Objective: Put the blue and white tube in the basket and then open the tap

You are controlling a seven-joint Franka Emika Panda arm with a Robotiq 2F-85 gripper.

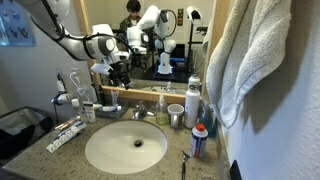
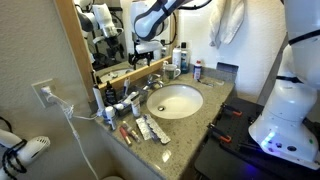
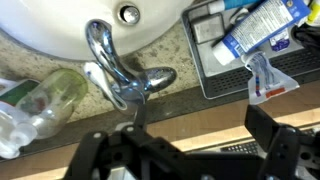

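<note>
The chrome tap (image 3: pixel 115 65) stands behind the white sink, its curved spout over the basin; it shows in both exterior views (image 1: pixel 140 113) (image 2: pixel 155 82). My gripper (image 3: pixel 190 150) hangs above the tap and backsplash, open and empty, and shows in both exterior views (image 1: pixel 118 72) (image 2: pixel 150 55). In the wrist view the dark basket (image 3: pixel 205 78) sits beside the tap. The blue and white tube (image 3: pixel 262 28) lies in it, over its far edge.
A pale tube with red marks (image 3: pixel 265 80) lies by the basket. A clear greenish bottle (image 3: pixel 50 95) stands on the tap's other side. A blue bottle with a red cap (image 1: pixel 199 140), a cup (image 1: pixel 176 115) and a hanging towel (image 1: pixel 260 60) are nearby.
</note>
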